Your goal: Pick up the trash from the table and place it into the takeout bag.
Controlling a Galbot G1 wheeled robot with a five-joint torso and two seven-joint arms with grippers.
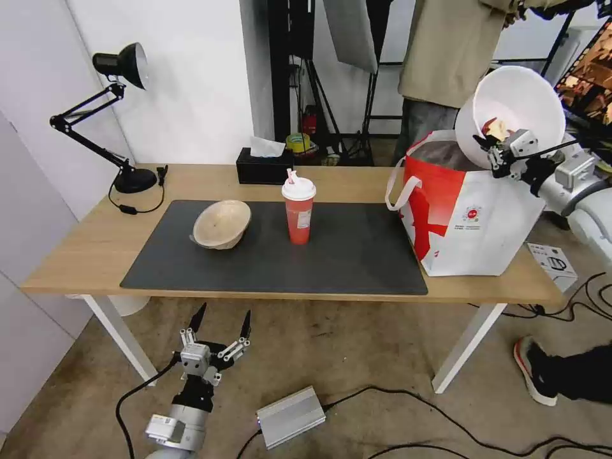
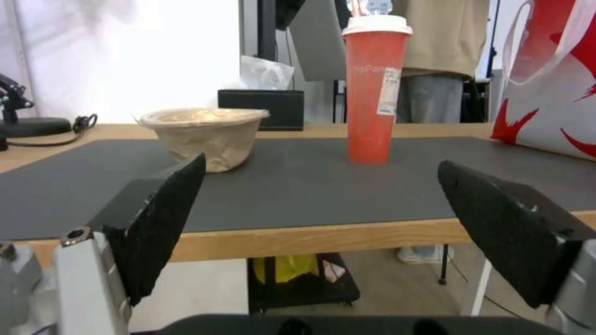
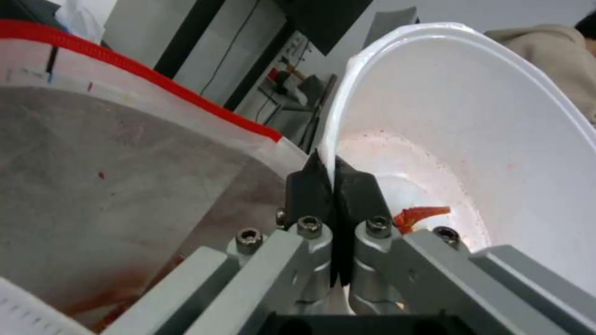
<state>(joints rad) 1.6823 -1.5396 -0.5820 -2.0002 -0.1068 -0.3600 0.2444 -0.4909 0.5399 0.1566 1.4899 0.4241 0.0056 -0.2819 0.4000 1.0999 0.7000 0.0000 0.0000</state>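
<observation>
Your right jaws are clamped on the rim of the white bowl [image 1: 513, 108], which your right gripper [image 1: 496, 150] holds tilted above the mouth of the takeout bag [image 1: 472, 217]. Scraps inside could spill onto the surface [image 1: 83, 245] if the tilt steepens, and a thin rim grip may slip. The bowl could also catch the bag's edge. Your left gripper [image 1: 220, 325] hangs low before the surface, jaws apart; the red cup [image 1: 298, 210] and beige bowl [image 1: 221, 224] wait on the mat [image 1: 357, 255].

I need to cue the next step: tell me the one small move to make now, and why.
Probably lower the right gripper a little into the takeout bag and release. It is shut on the rim of the white bowl, held tilted above the bag's open mouth. The left gripper hangs open in front of the table.
</observation>
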